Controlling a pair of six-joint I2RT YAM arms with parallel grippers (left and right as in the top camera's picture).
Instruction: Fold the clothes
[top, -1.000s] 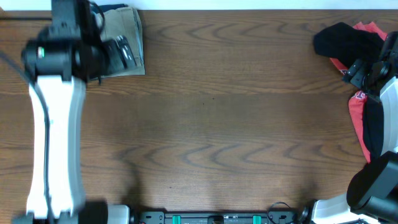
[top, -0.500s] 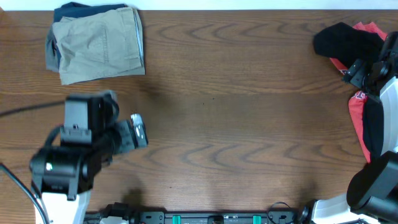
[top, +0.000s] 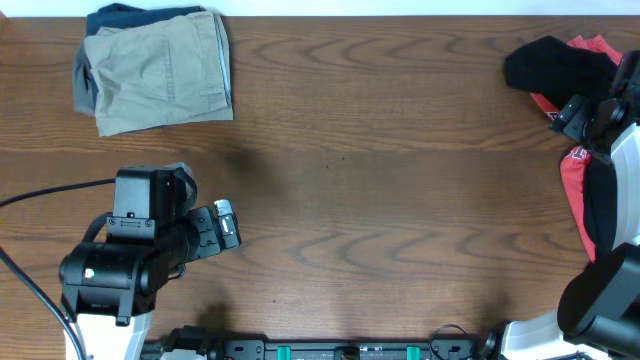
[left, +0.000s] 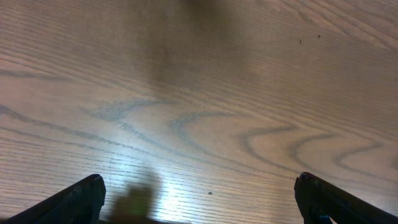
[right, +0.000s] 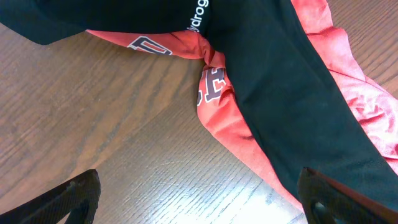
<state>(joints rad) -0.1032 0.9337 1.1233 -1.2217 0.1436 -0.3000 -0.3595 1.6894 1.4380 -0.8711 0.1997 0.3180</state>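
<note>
Folded khaki-beige shorts lie at the table's far left corner on top of dark navy shorts. My left gripper is open and empty over bare wood near the front left; its fingertips spread wide in the left wrist view. My right gripper is open at the far right, over the pile of black and red sportswear. The right wrist view shows the black fabric and red fabric just ahead of its open fingers.
The wood table spans the whole view. The black and red garment trails down the right edge. The arm bases stand at the front edge.
My left arm has pulled back from the khaki shorts at the far left to the front left, leaving them folded. The right arm has not moved.
</note>
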